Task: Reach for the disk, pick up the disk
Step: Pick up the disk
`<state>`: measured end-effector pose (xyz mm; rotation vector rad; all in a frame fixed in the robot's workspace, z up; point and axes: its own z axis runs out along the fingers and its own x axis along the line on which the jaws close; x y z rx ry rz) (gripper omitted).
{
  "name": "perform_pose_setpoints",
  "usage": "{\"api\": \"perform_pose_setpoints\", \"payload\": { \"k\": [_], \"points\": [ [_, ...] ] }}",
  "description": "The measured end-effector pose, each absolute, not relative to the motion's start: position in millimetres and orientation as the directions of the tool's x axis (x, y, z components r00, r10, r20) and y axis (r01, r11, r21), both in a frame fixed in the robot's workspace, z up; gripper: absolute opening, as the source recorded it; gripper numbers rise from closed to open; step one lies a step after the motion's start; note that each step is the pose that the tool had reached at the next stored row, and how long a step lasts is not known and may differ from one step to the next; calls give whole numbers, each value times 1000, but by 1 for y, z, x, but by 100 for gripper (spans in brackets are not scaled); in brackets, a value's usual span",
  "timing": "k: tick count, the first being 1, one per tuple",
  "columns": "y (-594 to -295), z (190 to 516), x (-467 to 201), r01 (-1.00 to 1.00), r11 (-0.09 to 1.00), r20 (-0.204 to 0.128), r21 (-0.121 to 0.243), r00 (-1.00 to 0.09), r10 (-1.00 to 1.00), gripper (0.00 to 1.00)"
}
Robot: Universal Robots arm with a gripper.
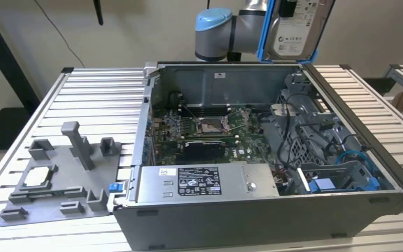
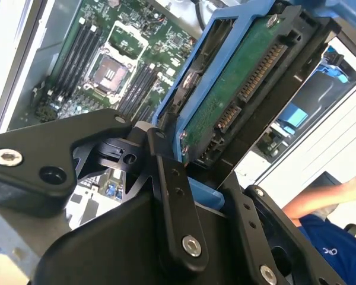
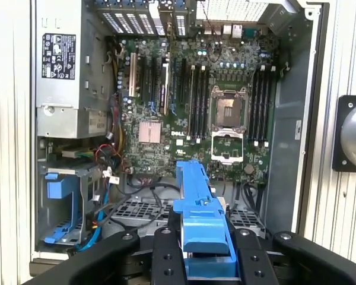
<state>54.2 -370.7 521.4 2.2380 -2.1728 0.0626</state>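
Your tool (image 3: 204,261) is clamped on the disk (image 1: 294,29) by its blue bracket, high above the open computer case (image 1: 369,157); treat it as stiff, weighty, shock-sensitive.

I see an open grey metal computer case (image 1: 257,210) on my slatted aluminium bench (image 1: 96,100), grey plastic fixture tray (image 1: 54,178) beside it, green motherboard (image 3: 184,113) inside.

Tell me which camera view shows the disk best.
The exterior view: the disk hangs above the open computer case, label face and blue bracket visible. The second wrist view shows its green circuit side; the first wrist view shows the bracket edge-on between the tool fingers.
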Motion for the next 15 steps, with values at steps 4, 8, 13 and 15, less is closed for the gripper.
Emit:
{"api": "perform_pose_setpoints", "payload": {
  "k": [4,8,13,15],
  "points": [
    [-375,521,55,-999,-30,44,-12,29,-999,0],
    [-382,521,57,-999,-30,44,-12,29,-999,0],
    [-396,521,58,-999,-30,44,-11,29,-999,0],
    [-403,521,59,-999,-30,44,-11,29,-999,0]
  ]
}}
